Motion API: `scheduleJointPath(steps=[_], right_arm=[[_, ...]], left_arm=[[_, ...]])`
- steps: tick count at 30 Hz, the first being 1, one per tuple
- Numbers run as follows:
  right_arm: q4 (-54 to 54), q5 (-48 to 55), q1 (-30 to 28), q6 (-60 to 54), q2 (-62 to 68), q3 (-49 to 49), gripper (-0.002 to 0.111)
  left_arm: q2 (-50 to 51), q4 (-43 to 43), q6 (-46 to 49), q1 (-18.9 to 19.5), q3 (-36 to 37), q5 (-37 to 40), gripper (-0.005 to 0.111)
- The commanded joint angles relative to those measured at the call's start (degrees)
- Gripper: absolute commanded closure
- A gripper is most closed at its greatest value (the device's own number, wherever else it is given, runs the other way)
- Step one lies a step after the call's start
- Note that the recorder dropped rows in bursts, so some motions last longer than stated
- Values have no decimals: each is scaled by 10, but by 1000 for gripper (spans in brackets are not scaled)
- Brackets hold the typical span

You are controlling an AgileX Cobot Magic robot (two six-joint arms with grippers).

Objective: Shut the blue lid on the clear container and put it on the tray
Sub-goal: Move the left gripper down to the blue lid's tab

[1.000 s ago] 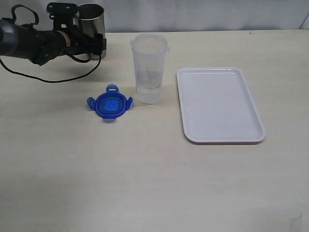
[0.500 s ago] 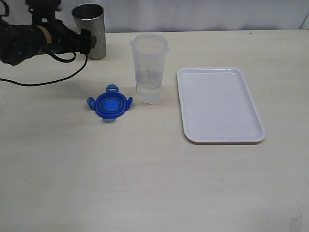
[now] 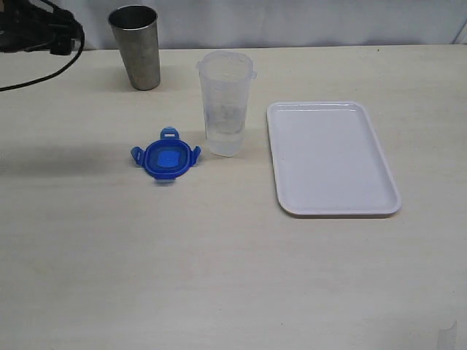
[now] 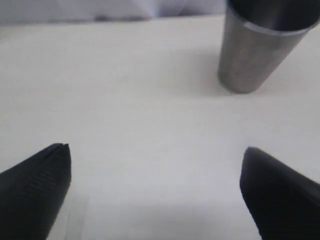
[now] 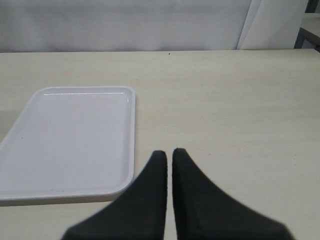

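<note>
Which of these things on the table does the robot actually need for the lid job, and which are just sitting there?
Needed: blue lid, clear container, tray.
Just lying about: steel cup.

A robot test lab, by the look of it: a pale wood-grain tabletop (image 3: 233, 277) backed along its far edge by a plain grey-white screen (image 3: 314, 22), a black robot arm (image 3: 33, 33) trailing a loose cable (image 3: 44, 76) over the far left corner, and a few staged props set apart, namely a steel cup (image 3: 136, 47), a clear container (image 3: 225, 102), a blue lid (image 3: 166, 158) and a tray (image 3: 332, 157). A white partition panel (image 5: 275, 22) stands beside the screen.
</note>
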Motion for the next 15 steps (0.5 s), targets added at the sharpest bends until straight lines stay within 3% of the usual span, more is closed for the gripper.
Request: scheduleJointPath(steps=[1, 2, 5, 12, 15], right_arm=[[0, -6, -1, -4, -3, 1, 104], [0, -6, -1, -4, -3, 1, 104], [0, -6, -1, -4, -3, 1, 104], [0, -6, -1, -4, -3, 1, 104], [0, -6, -1, -4, -3, 1, 104]], left_arm=[[1, -116, 98, 0, -36, 146, 22], [2, -206, 176, 0, -37, 151, 22], [16, -347, 314, -8, -37, 153, 22], [121, -336, 316, -62, -36, 108, 22], [148, -367, 312, -64, -36, 101, 42]])
